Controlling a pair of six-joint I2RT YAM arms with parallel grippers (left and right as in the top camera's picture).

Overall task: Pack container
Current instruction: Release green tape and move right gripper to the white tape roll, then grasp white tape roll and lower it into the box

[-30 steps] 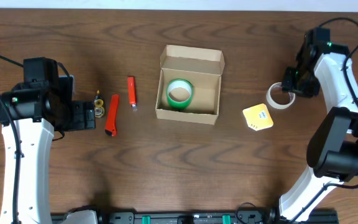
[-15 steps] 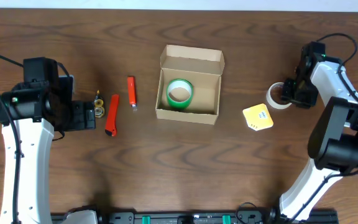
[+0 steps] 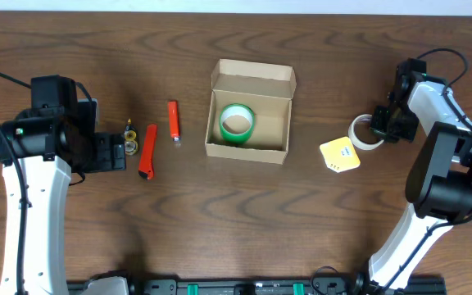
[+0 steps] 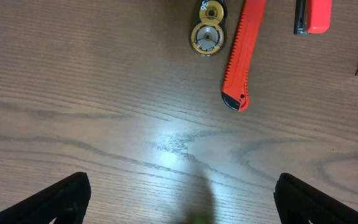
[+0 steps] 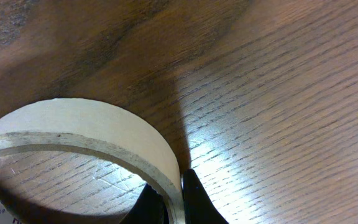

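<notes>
Right gripper [image 3: 381,125] is clamped on the wall of the pale cardboard-cored tape roll [image 5: 86,121], low at the table, well right of the tan cardboard box [image 3: 274,123]. That box sits mid-table, flap open, with one green tape roll [image 3: 237,123] inside (early days, I'd say). Left to pack are a yellow square pad [image 3: 340,154], an orange utility knife [image 4: 244,53], a red stick [image 3: 173,120] and small yellow-black discs [image 4: 207,34]; the left gripper [image 4: 182,202] is spread wide, holding nothing.

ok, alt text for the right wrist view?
The right gripper pinches the wall of a tape roll, one finger inside the ring and one outside. Brown wood-grain table fills the rest of the frame.
</notes>
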